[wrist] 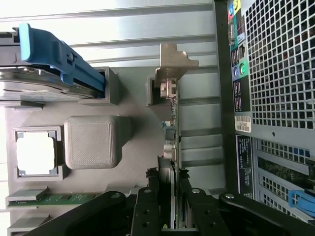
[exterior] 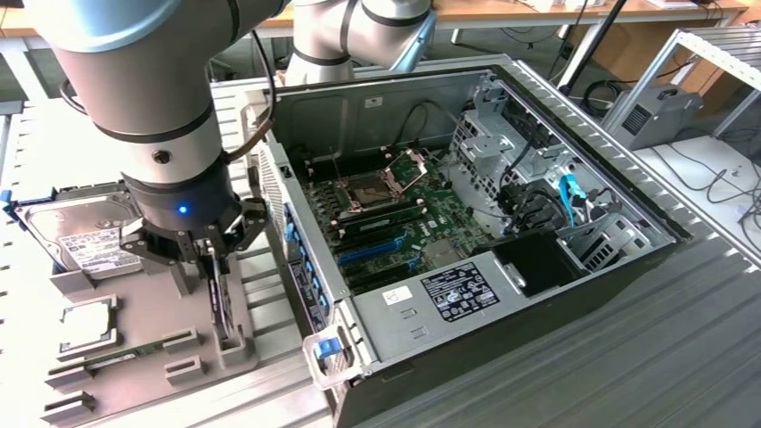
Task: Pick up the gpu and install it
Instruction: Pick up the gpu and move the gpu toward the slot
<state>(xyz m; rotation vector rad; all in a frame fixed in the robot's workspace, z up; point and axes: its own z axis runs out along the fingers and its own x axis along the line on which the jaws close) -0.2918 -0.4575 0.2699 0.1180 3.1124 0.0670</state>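
Gripper (exterior: 209,257) is down over the grey tray (exterior: 149,308) at the exterior view's left, and we'd call it clamped on the gpu (wrist: 172,123). The black fingers (wrist: 147,211) sit tight against both faces of the card around its middle. The gpu stands upright on its long edge in a tray slot, with its silver bracket (wrist: 173,61) at one end, up against a grey post. So it's gripped but not out of the tray yet.

Same tray has the hard drive (exterior: 89,236) with a blue handle, a cpu (exterior: 89,321) in its pocket and a ram stick (exterior: 113,357) near the edge. The open case (exterior: 594,294) lies just beside the tray, with the motherboard (exterior: 405,214) facing up inside.
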